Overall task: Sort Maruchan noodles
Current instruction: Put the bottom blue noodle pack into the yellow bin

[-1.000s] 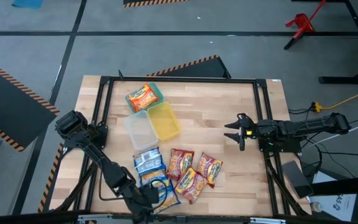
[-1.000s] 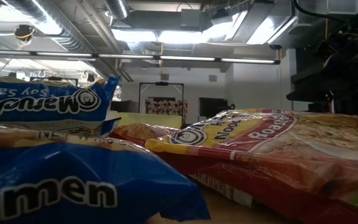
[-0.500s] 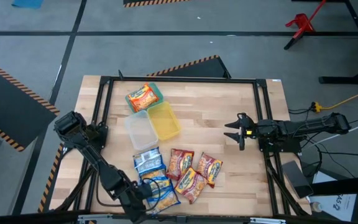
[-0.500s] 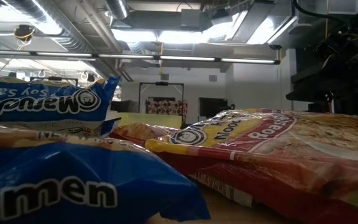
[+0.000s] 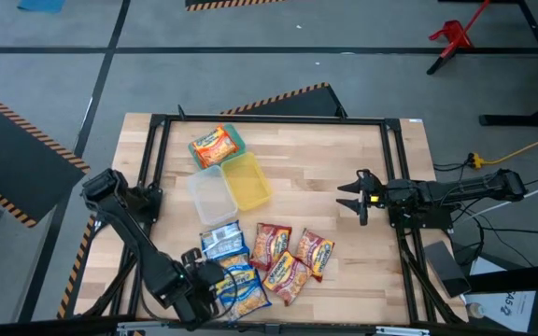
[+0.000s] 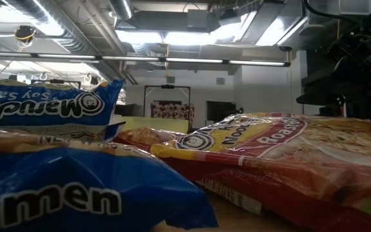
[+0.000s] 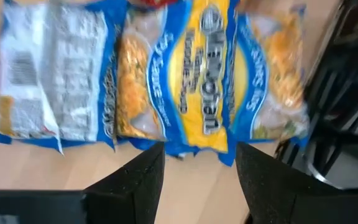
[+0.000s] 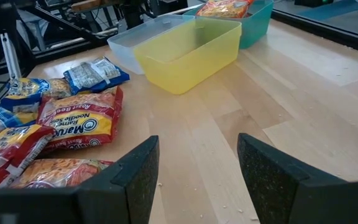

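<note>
A green container (image 5: 234, 138), a clear container (image 5: 208, 198) and a yellow container (image 5: 247, 181) sit clustered on a wooden table (image 5: 325, 168) edged by a black metal frame (image 5: 269, 119). A red stand (image 5: 453, 37) rests on the grey floor beyond, where black-and-orange hazard tape (image 5: 283, 97) marks a dark mat.

Bare desk (image 5: 344, 159) wide open between right tool (image 5: 352, 198) and the containers — clear passage there. Packet cluster (image 5: 269, 257) crowds the near edge; left tool (image 5: 215, 280), jaws spread, sits just beside the blue packets (image 5: 236, 280). Three tubs (image 5: 227, 177) touching in a cluster block the left-centre.
</note>
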You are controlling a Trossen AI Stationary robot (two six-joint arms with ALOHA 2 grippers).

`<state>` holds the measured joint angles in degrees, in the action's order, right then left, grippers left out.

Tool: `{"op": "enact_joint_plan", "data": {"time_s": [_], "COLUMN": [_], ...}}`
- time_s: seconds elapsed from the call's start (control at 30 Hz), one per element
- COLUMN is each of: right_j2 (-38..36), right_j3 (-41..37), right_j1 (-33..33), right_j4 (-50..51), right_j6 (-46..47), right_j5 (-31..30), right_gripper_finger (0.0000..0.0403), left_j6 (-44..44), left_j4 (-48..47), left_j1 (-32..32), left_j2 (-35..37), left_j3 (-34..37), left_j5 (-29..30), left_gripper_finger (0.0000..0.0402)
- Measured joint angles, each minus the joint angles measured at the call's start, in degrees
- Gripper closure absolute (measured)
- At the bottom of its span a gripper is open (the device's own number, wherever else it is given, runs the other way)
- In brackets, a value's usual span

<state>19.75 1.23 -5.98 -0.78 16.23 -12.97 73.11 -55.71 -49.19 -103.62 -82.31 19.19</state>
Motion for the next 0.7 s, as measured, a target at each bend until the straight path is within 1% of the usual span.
{"op": "enact_joint_plan", "data": {"time_s": [0.17,0.27,0.5,0.7], "right_j2": [0.0,0.0,0.0,0.0], "right_j3": [0.0,0.0,0.0,0.0], "right_j1": [0.0,0.0,0.0,0.0], "right_j4": [0.01,0.02,0.0,0.0], "right_j6": [0.0,0.0,0.0,0.13], "right_j5": [0.02,0.04,-0.18,-0.07], "right_gripper_finger": [0.0196,0.0196,0.0196,0.0196], "left_j6": [-2.91,-3.25,-3.54,-7.84], "left_j4": [4.39,3.93,3.54,3.19], "left_j1": [0.0,0.04,0.04,0.02], "left_j2": [-4.62,-7.32,-9.43,-11.66], "left_j3": [-0.13,-1.33,-2.05,-2.06], "left_j5": [-1.79,-1.52,0.05,0.42], "left_gripper_finger": [0.0212,0.0212,0.0212,0.0212]}}
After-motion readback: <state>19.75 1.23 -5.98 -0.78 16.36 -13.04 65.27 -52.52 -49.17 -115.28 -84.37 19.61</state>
